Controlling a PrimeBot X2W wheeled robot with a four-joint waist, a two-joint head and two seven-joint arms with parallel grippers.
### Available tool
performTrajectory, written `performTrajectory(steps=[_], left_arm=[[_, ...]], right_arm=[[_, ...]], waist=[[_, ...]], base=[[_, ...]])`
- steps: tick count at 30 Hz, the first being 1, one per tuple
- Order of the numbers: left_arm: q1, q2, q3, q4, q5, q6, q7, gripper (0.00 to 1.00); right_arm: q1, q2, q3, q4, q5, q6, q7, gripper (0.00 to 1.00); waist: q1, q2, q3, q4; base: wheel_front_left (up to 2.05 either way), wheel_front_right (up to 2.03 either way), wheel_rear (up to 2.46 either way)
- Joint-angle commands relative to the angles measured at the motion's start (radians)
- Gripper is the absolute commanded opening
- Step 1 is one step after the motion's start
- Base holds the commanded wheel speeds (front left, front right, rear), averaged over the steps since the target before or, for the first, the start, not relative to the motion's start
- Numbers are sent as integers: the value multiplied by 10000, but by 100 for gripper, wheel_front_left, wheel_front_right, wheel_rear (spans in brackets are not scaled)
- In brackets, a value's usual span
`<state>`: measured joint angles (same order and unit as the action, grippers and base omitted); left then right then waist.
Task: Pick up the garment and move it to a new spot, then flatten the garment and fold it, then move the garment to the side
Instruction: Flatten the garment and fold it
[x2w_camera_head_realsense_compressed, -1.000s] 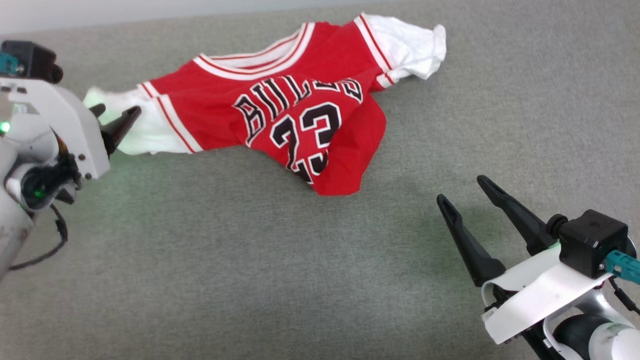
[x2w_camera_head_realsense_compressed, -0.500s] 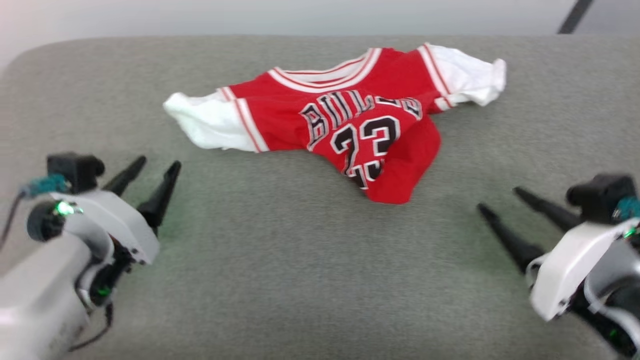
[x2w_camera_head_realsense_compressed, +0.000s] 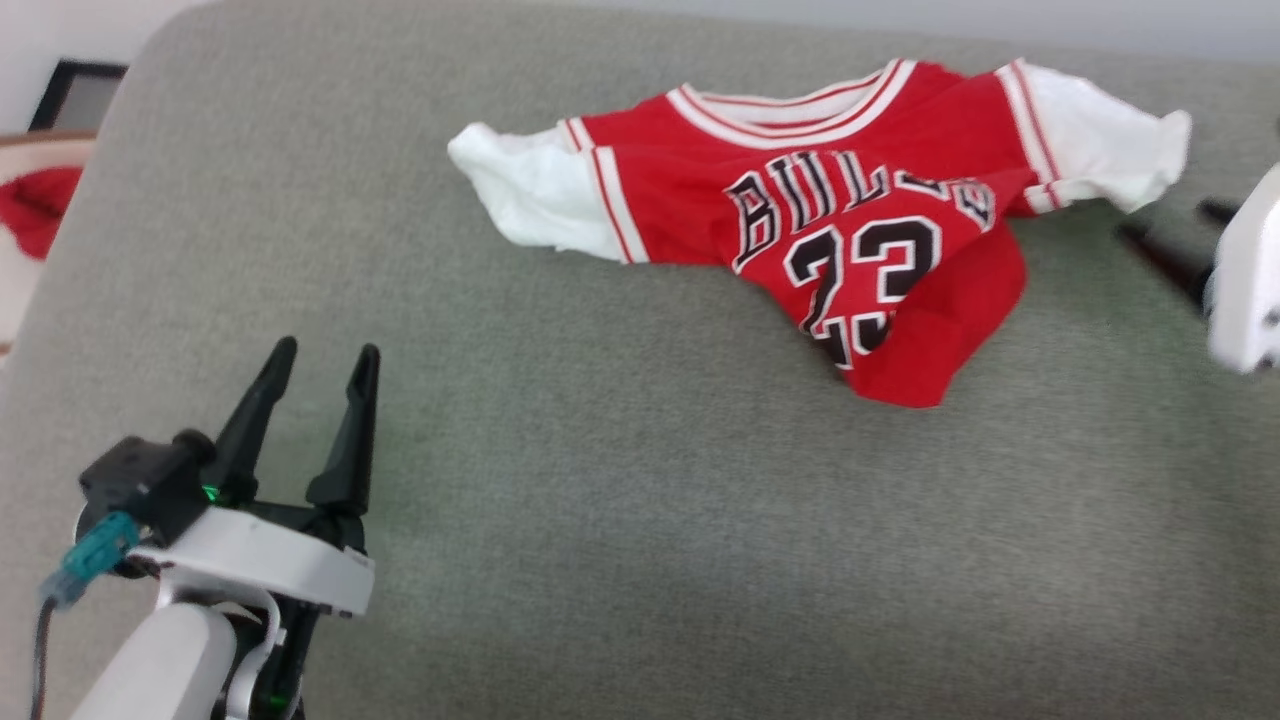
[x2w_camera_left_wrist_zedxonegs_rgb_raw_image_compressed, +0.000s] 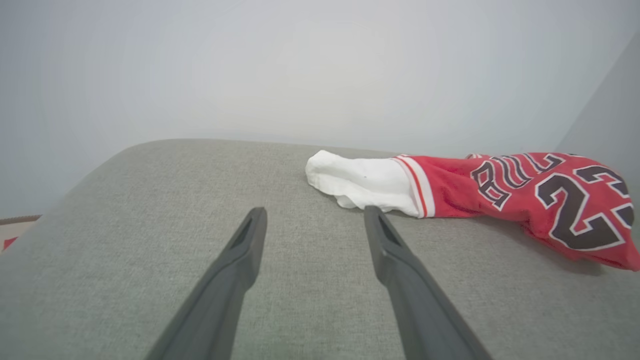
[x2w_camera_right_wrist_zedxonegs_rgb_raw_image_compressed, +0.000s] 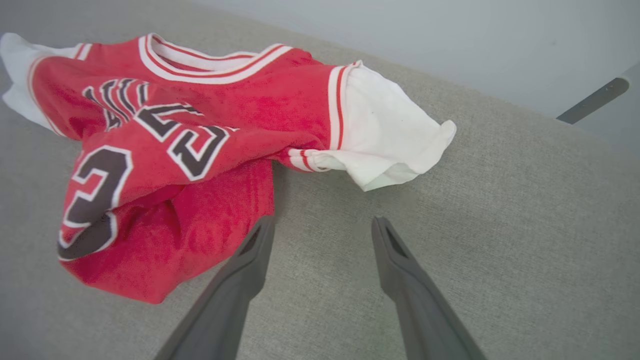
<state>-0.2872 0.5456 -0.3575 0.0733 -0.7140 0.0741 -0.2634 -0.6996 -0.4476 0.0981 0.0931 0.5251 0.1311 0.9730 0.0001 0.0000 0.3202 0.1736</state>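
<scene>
Presently the garment (x2w_camera_head_realsense_compressed: 830, 230) is lying crumpled, chest print upward, on the far right part of the grey cushioned surface (x2w_camera_head_realsense_compressed: 600, 520). Its long axis is running sleeve to sleeve, roughly left to right across the head view. The striped collar is facing away from the robot and a bunched red hem lobe (x2w_camera_head_realsense_compressed: 930, 350) is pointing back toward it.

The left gripper (x2w_camera_head_realsense_compressed: 327, 350) is hovering at the lower left, jaws standing wide and holding nothing. The left white sleeve (x2w_camera_head_realsense_compressed: 530, 190) is sitting well apart from it, ahead and to its right.

The right gripper (x2w_camera_head_realsense_compressed: 1170, 220) is showing blurred at the right edge; in the right wrist view its jaws are likewise spread wide and empty. Its fingertips are pointing toward the gap between the right white sleeve (x2w_camera_head_realsense_compressed: 1100, 140) and the hem lobe, near both and apparently touching neither. The right arm is therefore judged the nearer one.

Since the shirt is not yet flattened, the coming move is probably depending on each arm addressing its own end of the sleeve axis. That means the right arm closing a short way onto its sleeve and the left travelling forward and rightward over bare cushion. A plain red bundle (x2w_camera_head_realsense_compressed: 35, 205) is lying beyond the surface at far left.
</scene>
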Motion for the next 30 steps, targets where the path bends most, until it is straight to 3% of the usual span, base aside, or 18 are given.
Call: performTrajectory(steps=[1,7,14,23,30], left_arm=[[122,-127,191,-106,196,-118,-10,100],[537,-1174,1536,-413,1413,-1048,-8,100],[357,-2013,2404,-183,2065,-1809,-7,100],[62,-2542,2809,-73,2440,-2045,-8,100],[28,-2459,2643,-259,2294,-2054,-8,100]], right_arm=[[-294,-84,-123,166,-152,-7,71,100],[-2355,-371,-811,1945,-1380,-7,317,100],[-3960,-34,-1545,3734,-2798,-7,756,100],[-5028,240,-1793,4758,-4177,-7,444,100],[-5100,185,-1317,5320,-4374,-7,573,100]], waist=[[-1,0,510,483],[-1,0,1251,980],[-1,0,2091,1213],[-1,0,2669,1391],[-1,0,2814,1405]], base=[[0,0,0],[0,0,0],[0,0,0],[0,0,0],[0,0,0]])
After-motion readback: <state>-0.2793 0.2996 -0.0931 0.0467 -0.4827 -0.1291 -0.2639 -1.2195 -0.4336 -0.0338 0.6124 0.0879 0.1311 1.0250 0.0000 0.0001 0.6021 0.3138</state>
